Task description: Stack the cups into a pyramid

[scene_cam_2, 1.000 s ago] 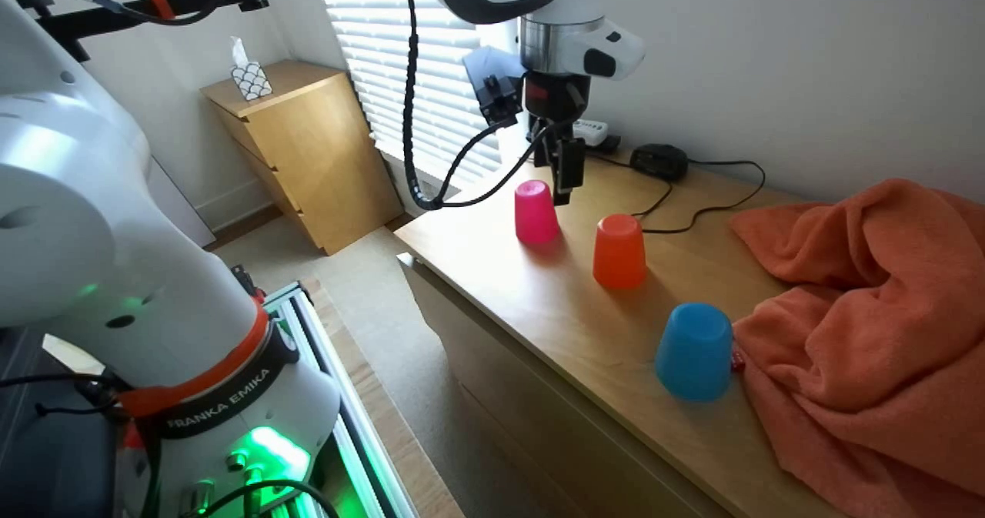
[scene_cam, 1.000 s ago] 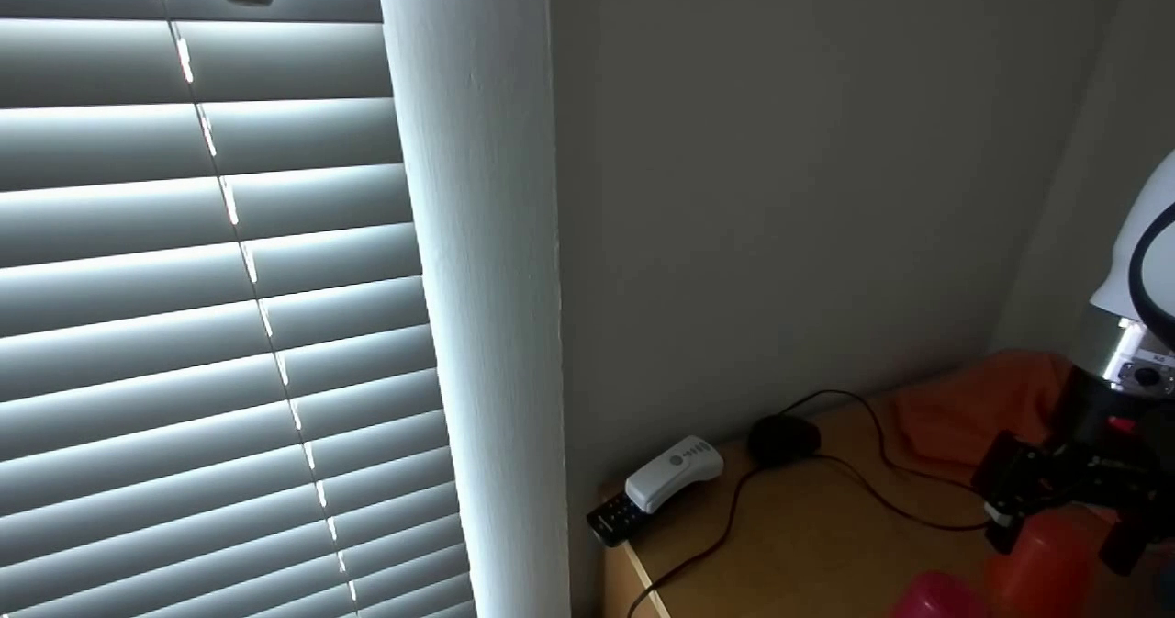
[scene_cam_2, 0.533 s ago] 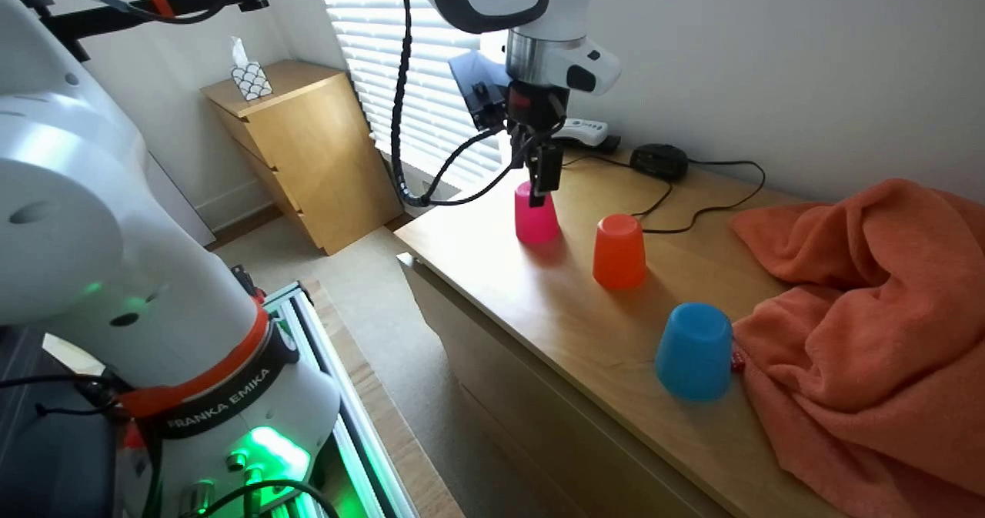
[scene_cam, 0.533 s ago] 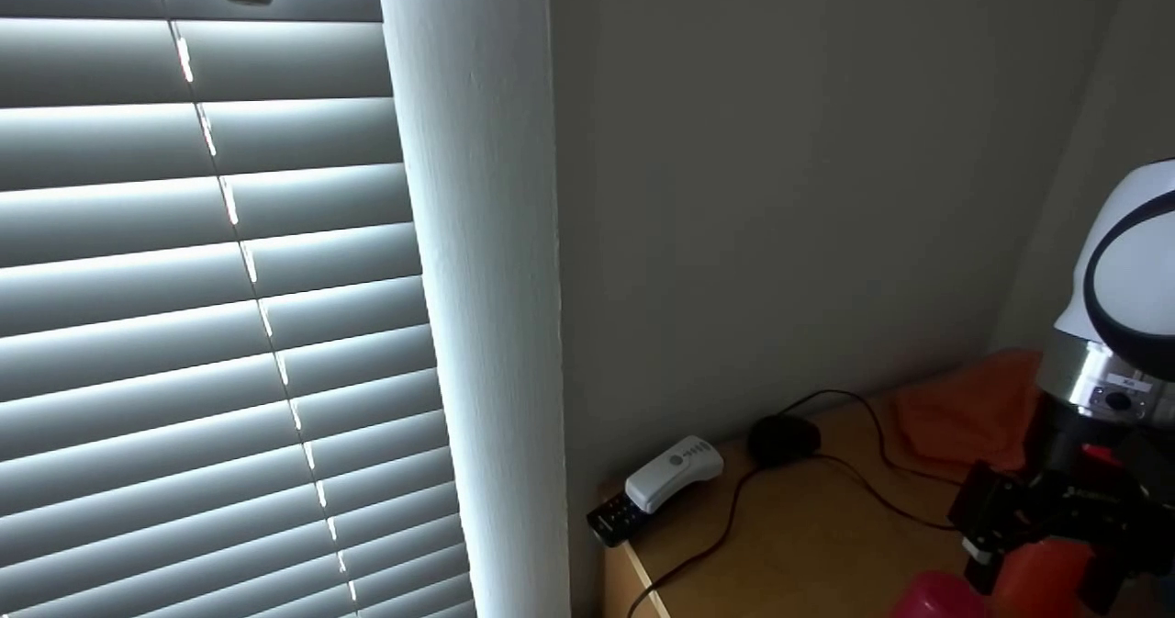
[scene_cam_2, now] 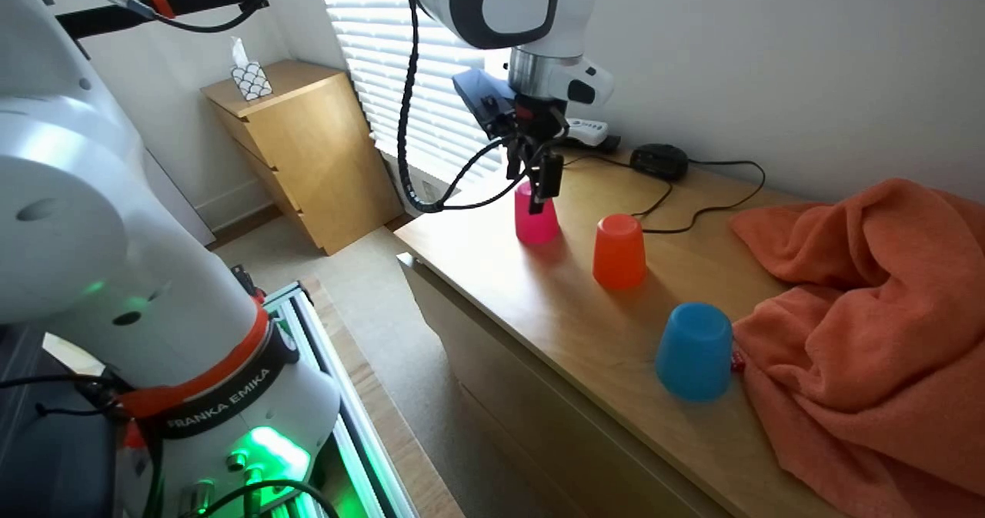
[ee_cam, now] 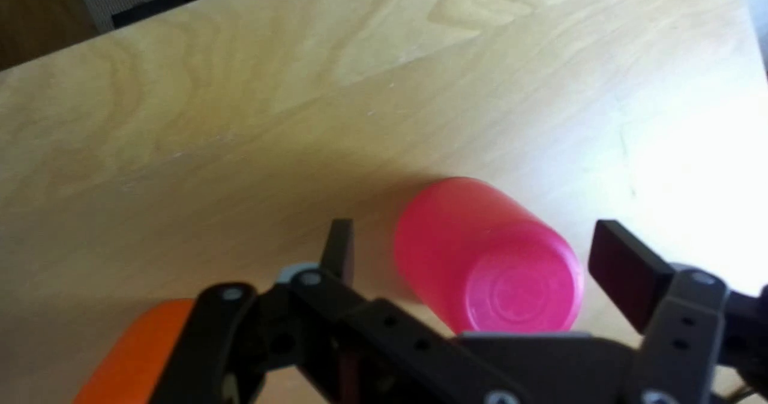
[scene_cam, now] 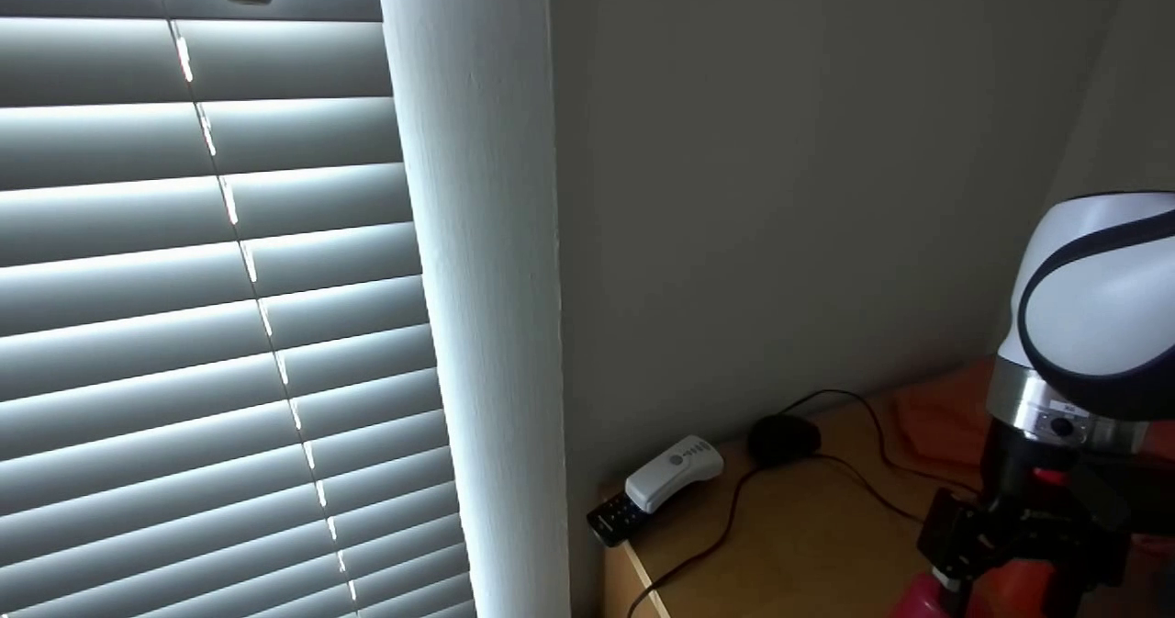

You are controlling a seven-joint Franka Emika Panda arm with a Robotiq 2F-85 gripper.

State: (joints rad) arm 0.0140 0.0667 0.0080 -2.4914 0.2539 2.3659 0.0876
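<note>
Three cups stand upside down, apart, in a row on the wooden dresser top (scene_cam_2: pixel 569 302). The pink cup (scene_cam_2: pixel 536 230) is farthest from the towel, the orange cup (scene_cam_2: pixel 619 256) is in the middle, and the blue cup (scene_cam_2: pixel 695 352) is beside the towel. My gripper (scene_cam_2: pixel 526 195) is open above the pink cup. In the wrist view the pink cup (ee_cam: pixel 480 254) lies between the spread fingers of the gripper (ee_cam: pixel 474 230), touching neither. The orange cup (ee_cam: pixel 138 356) shows partly at lower left there. The blue cup is out of the wrist view.
An orange towel (scene_cam_2: pixel 869 325) is heaped beside the blue cup, with a small red object (scene_cam_2: pixel 737 360) between. A black adapter (scene_cam_2: pixel 659 162) with cables lies near the wall. A white handset (scene_cam: pixel 675 473) and a black remote (scene_cam: pixel 617 519) lie at the dresser's far corner.
My gripper has moved from between the orange and pink cups to over the pink cup and sunk lower. It stays open. The cups have not moved.
</note>
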